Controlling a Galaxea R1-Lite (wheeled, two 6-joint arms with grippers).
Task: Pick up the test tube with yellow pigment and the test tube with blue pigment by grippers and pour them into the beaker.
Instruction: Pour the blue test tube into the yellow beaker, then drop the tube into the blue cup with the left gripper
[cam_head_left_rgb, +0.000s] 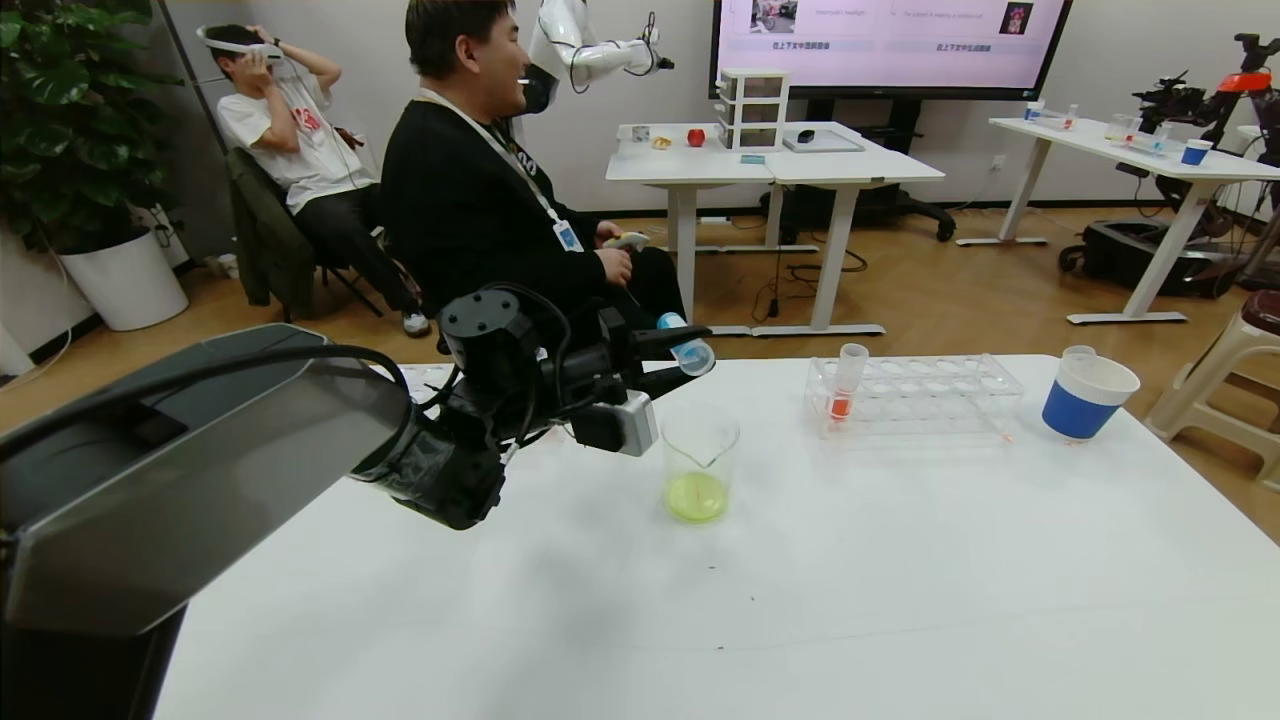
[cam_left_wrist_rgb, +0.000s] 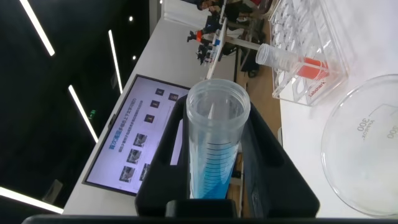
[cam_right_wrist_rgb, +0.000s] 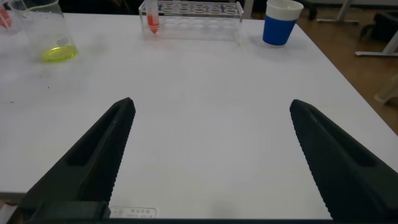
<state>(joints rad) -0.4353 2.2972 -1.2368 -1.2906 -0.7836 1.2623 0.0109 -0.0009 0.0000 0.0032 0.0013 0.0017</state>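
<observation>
One left gripper clamping tilted blue tube above beaker, right gripper wide.

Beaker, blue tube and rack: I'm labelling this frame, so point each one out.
beaker (cam_head_left_rgb: 699, 462): head view, glass wall above the yellow-green liquid.
test tube with blue pigment (cam_left_wrist_rgb: 214, 140): left wrist view, clear wall, between the left gripper's fingers.
test tube rack (cam_head_left_rgb: 935, 393): head view, clear top plate.

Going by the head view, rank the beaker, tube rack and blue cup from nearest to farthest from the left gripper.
1. Beaker, just below the left gripper, yellow-green liquid inside.
2. Tube rack, further right, one orange-red tube standing in it.
3. Blue cup, beyond the rack's right end.
</observation>
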